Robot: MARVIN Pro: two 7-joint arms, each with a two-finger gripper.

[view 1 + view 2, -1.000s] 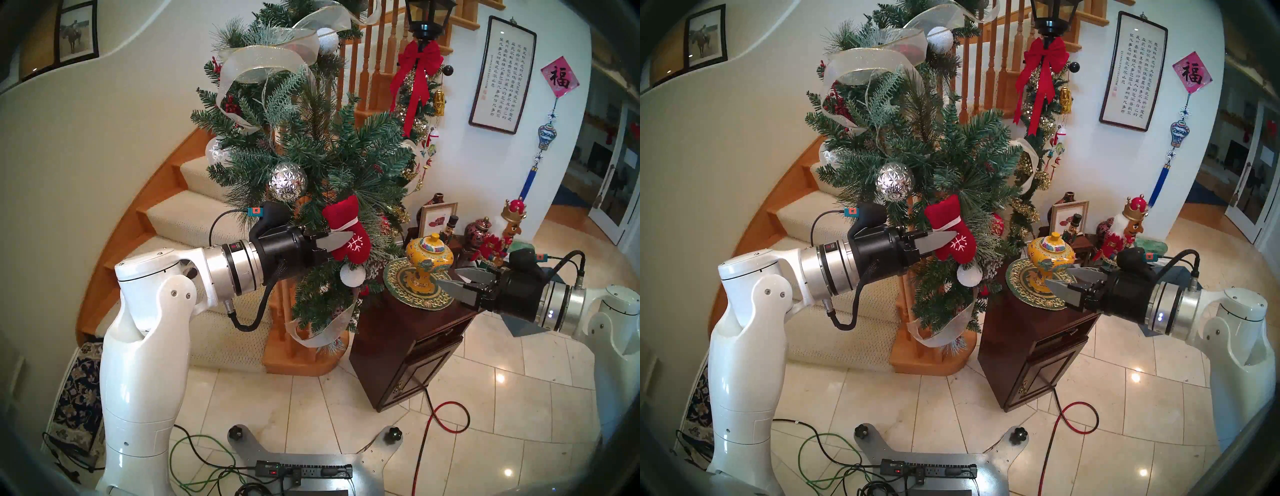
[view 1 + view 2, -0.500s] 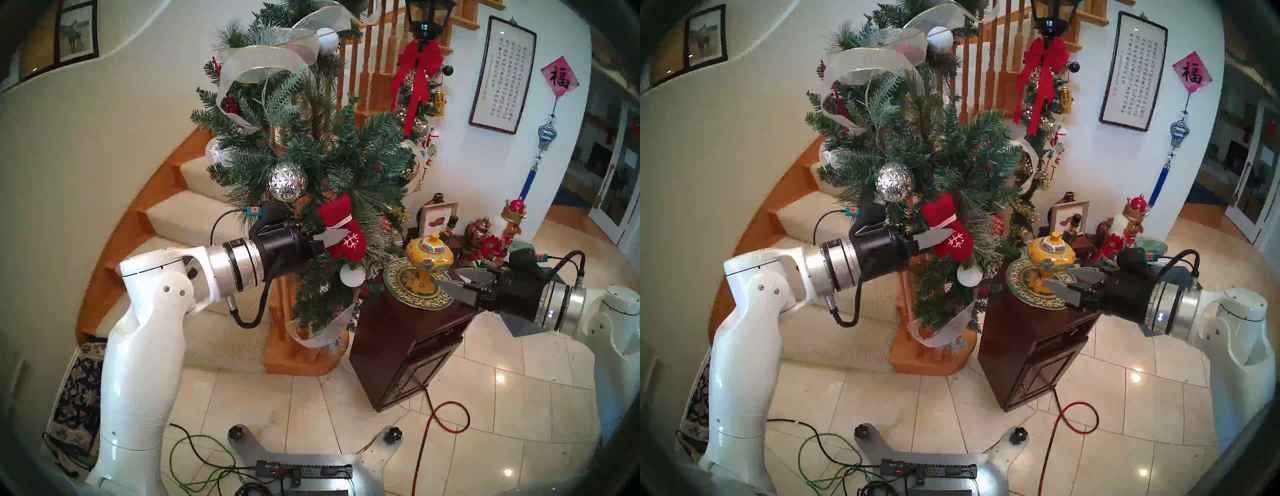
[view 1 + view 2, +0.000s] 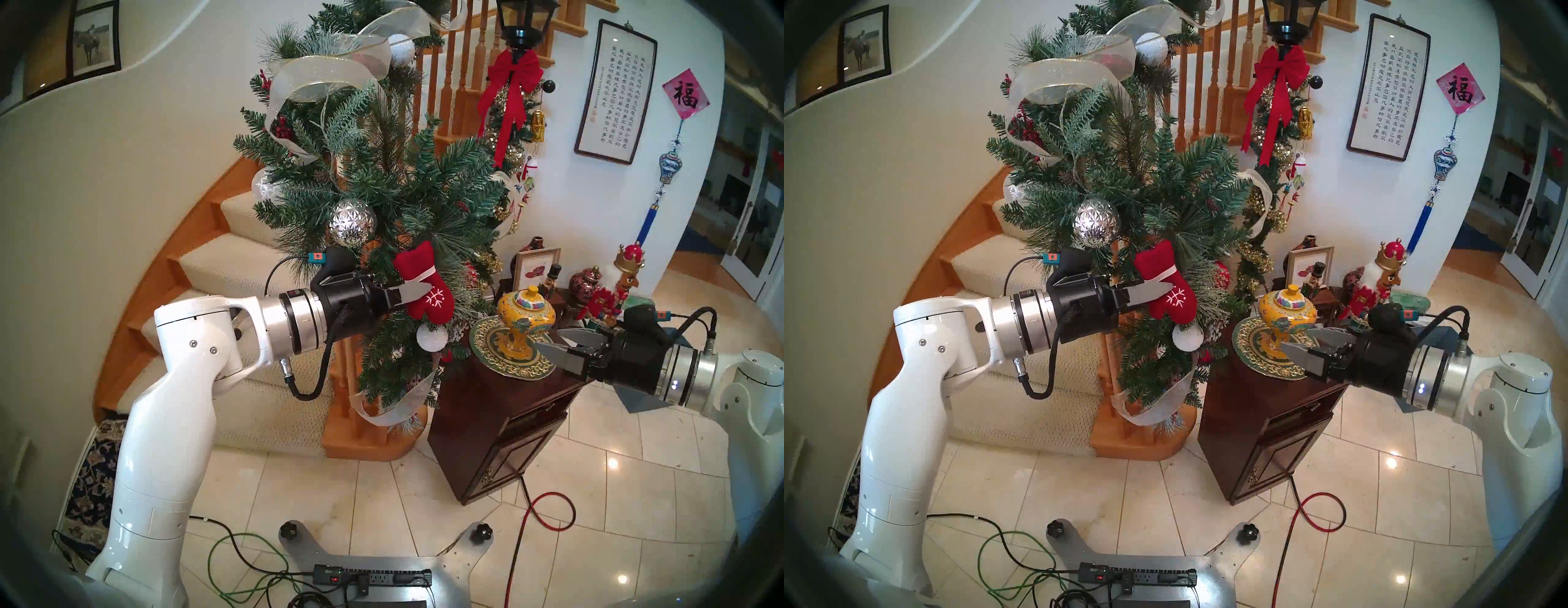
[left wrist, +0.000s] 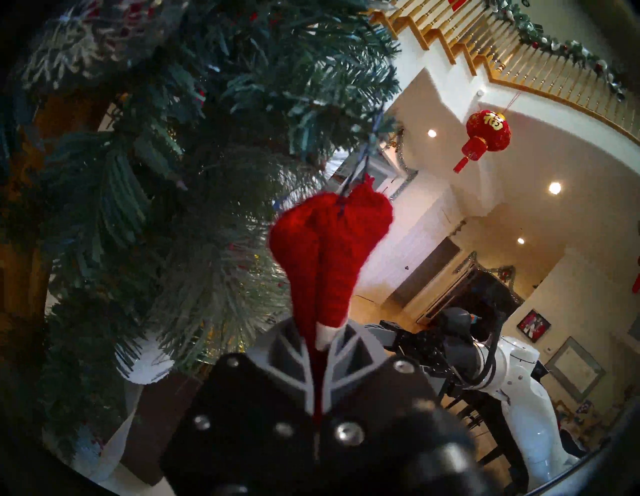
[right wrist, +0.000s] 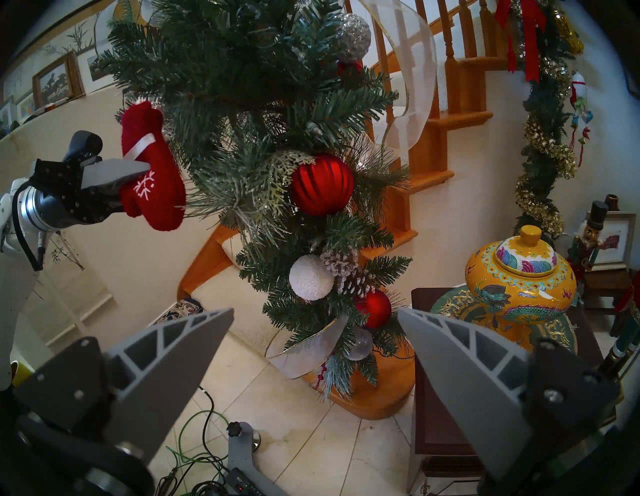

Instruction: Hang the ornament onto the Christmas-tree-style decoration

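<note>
The left claw (image 3: 418, 289) is clamped on the red mitten (image 3: 424, 282), held against the garland (image 3: 382, 187) at the silver ball's (image 3: 352, 222) four o'clock. The right claw (image 5: 315, 332) gapes wide, empty.

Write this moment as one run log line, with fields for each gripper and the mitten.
left gripper: shut on red mitten | right gripper: open, holds nothing | mitten: against pine garland, cord reaches into needles, hooked or not unclear
</note>
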